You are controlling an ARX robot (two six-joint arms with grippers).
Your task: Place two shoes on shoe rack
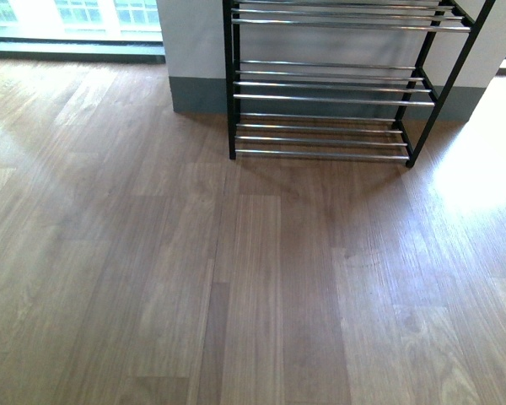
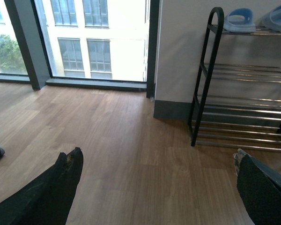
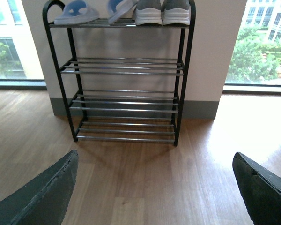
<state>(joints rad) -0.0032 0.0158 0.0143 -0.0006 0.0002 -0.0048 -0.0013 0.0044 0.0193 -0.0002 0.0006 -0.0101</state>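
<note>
Wide wood-plank floor (image 1: 236, 278) spreads bare from the middle of the room out to the glass wall (image 2: 79, 42), leaving plenty of open ground in front of the shoe rack (image 3: 122, 84). The rack stands against the pale wall at about one o'clock in the front view, black arched side frames holding rows of shiny chrome bars. On its top tier sit the grey knit sneakers (image 3: 161, 11), heels outward, touching each other, with the pale blue slides (image 3: 77, 13) just beside them. The lower tiers are bare bars. The left gripper (image 2: 157, 171) hangs over the floor, dark fingers spread wide, holding nothing. The right gripper (image 3: 154, 180) faces the rack, likewise spread and unladen.
</note>
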